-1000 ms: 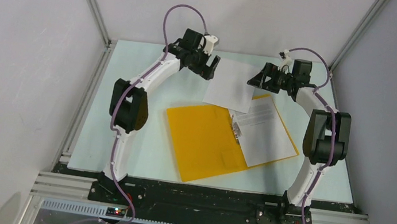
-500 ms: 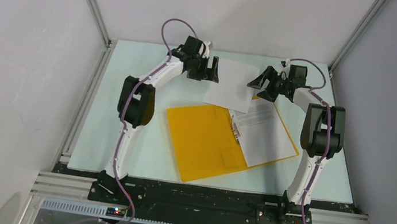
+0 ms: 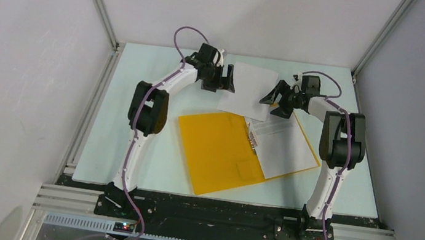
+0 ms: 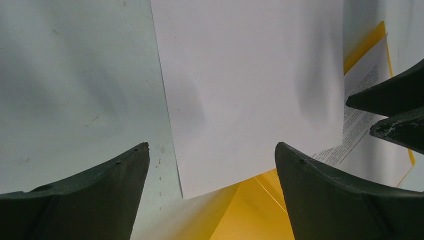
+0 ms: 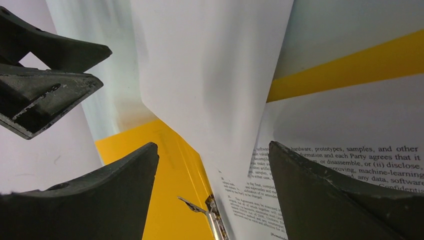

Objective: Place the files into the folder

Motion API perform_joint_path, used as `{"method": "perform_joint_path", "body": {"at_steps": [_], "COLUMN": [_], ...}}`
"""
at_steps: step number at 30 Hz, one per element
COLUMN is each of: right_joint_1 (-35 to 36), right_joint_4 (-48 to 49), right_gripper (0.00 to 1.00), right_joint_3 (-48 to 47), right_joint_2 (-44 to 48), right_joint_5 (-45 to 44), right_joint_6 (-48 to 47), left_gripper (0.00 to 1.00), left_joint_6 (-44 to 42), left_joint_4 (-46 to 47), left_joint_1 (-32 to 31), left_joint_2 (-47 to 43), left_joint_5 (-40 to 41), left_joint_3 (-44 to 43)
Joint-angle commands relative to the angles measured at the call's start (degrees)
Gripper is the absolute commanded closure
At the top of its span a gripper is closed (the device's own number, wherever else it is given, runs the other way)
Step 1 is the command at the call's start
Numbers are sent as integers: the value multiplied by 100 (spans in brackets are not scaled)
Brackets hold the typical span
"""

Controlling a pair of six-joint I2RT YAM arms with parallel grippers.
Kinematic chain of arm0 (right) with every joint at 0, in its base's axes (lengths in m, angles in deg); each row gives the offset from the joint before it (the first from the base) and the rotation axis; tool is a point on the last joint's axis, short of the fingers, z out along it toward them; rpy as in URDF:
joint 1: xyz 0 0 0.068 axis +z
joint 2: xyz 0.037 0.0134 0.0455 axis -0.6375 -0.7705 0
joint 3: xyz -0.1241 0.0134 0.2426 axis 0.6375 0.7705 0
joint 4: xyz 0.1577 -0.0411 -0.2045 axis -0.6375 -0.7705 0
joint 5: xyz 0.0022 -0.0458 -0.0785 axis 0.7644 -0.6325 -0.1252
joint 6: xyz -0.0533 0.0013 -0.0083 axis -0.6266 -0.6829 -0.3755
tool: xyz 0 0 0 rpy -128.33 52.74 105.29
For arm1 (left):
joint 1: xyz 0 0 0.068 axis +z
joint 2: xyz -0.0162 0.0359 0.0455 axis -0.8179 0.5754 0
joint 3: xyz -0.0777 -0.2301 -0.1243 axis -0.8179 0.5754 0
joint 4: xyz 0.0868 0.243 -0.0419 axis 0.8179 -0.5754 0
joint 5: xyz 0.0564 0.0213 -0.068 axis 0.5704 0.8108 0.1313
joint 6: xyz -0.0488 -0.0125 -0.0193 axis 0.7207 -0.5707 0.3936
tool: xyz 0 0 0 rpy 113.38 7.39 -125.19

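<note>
Folder (image 3: 221,152) open at centre of counter (image 3: 126,146), orange-yellow; printed sheet (image 3: 286,147) on its right leaf by the clip (image 3: 252,139). Loose white sheet (image 3: 251,91) overlaps folder's far edge, between left gripper (image 3: 222,81) and right gripper (image 3: 274,97), both spread wide, holding nothing. Bare counter left of folder, along near edge.

The pale table (image 3: 288,189) is occupied centrally by the open folder (image 3: 218,152); 1 white sheet (image 3: 251,91) is laid overlapping its far edge.

I see a flat orange-yellow card folder (image 3: 218,152), one blank white paper sheet (image 3: 251,91) toward the far edge, and another white sheet (image 3: 284,145) carrying small black print, on a pale green worktop (image 3: 110,125).
</note>
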Motion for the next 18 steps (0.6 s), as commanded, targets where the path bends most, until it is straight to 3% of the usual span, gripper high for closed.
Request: {"method": "perform_joint_path", "body": {"at_steps": [1,18], "right_joint_1": [32,69], "right_joint_4": [-94,1258], "right_gripper": [15,23], "right_joint_3": [100,233], "right_joint_2": [-73,-576], "right_joint_5": [-75,1337], "right_joint_6": [101,741], "left_gripper": [1,2], "left_joint_6": [153,178], "left_joint_4": [189,227], "left_joint_1": [-61,-199], "left_joint_2": [33,189], "left_joint_5": [-171,-318], "left_joint_3": [26,98]}}
